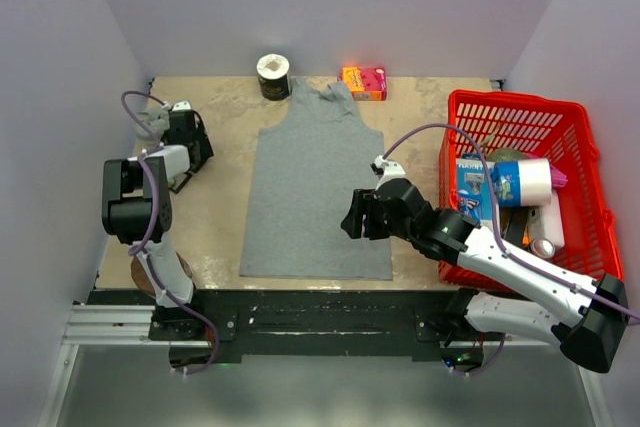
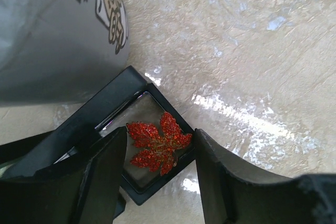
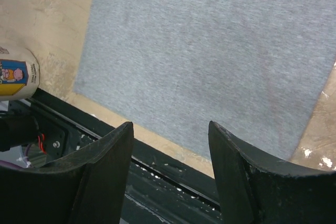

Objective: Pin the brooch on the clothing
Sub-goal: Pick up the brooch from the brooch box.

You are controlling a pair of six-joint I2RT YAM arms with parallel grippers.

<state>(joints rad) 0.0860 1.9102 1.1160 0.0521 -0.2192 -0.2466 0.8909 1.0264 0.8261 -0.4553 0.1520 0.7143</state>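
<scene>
The brooch [image 2: 158, 142] is a glittery red maple-leaf pin lying in a small open black box [image 2: 113, 100] on the table at the far left. My left gripper [image 2: 160, 131] hangs right over it, fingers apart on either side of the leaf, gripping nothing; in the top view it [image 1: 185, 142] sits near the left wall. The clothing [image 1: 310, 187] is a grey tank top spread flat mid-table. My right gripper [image 1: 358, 215] hovers open over its lower right hem [image 3: 210, 51], fingers [image 3: 113, 150] empty.
A grey pouch with a cartoon label [image 2: 52, 35] lies beside the box. A red basket [image 1: 570, 117] full of bottles stands at the right. A dark roll [image 1: 273, 75] and a pink-orange carton [image 1: 364, 82] sit at the back. The black front rail [image 3: 173, 182] runs below the hem.
</scene>
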